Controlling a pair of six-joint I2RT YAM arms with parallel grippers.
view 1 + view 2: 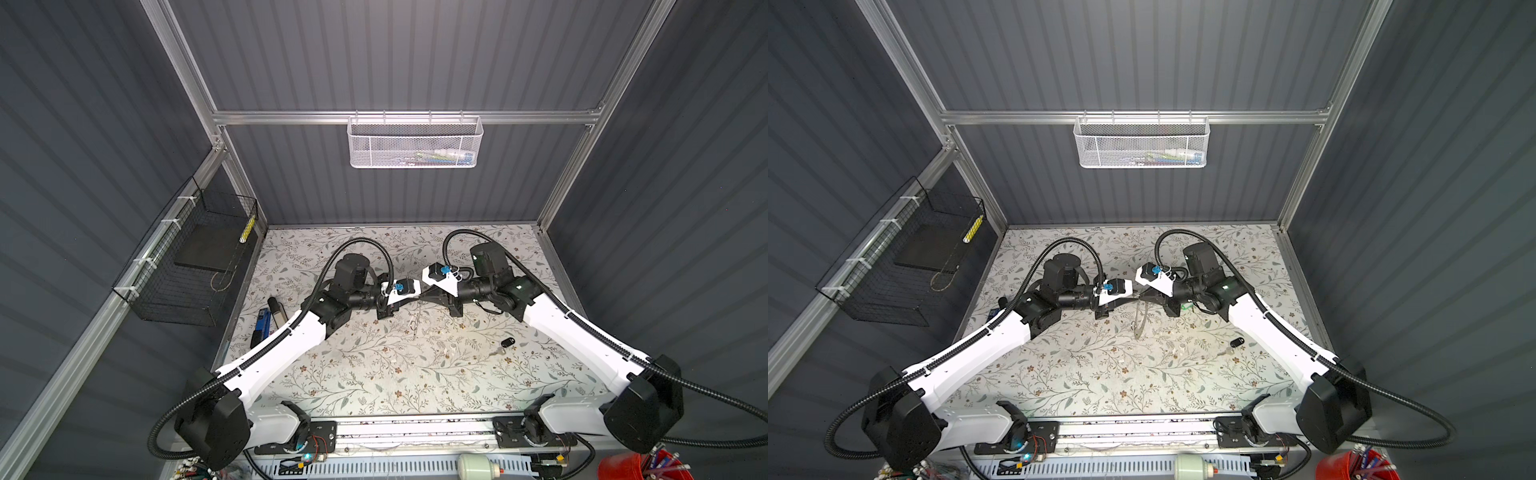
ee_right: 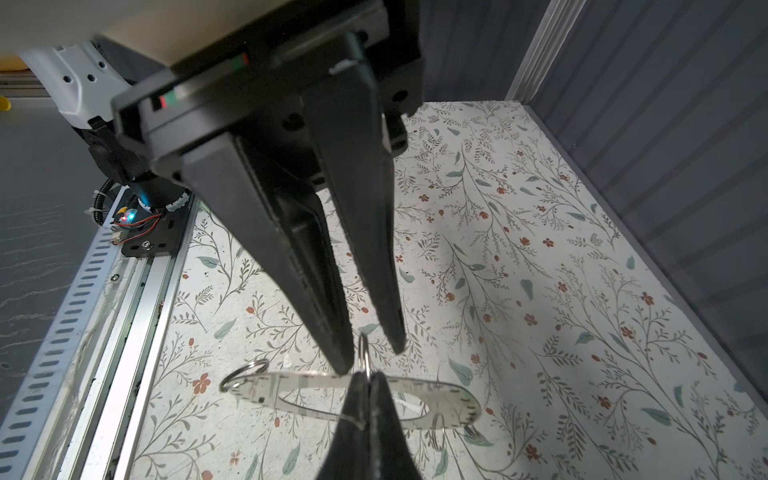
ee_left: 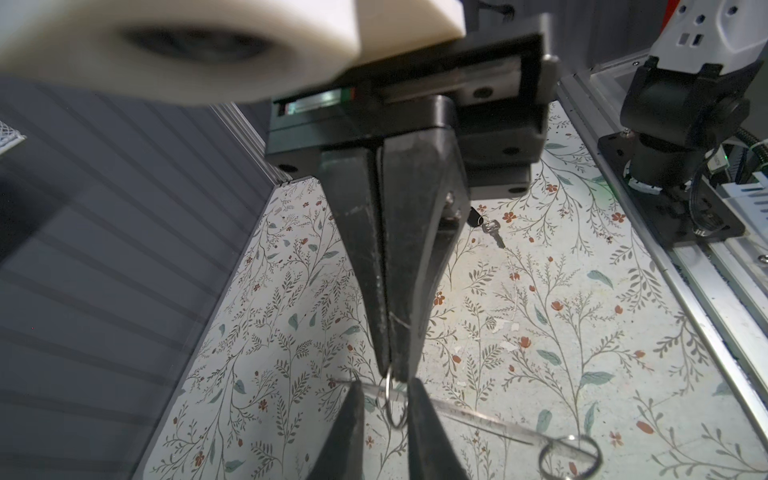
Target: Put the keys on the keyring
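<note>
A floral-print tabletop [image 1: 374,374] holds a silver key with a black oval head [image 1: 506,343] right of centre. A blue-and-black object [image 1: 261,326] and a dark-capped cylinder [image 1: 276,309] lie along its left edge.

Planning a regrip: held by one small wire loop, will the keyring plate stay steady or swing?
Probably swings: the keyring hangs above the table from a wire loop pinched by the right gripper, so it can pivot. Likely stiff: it looks flat, no sag. Probably light: thin, with a large hole.
</note>
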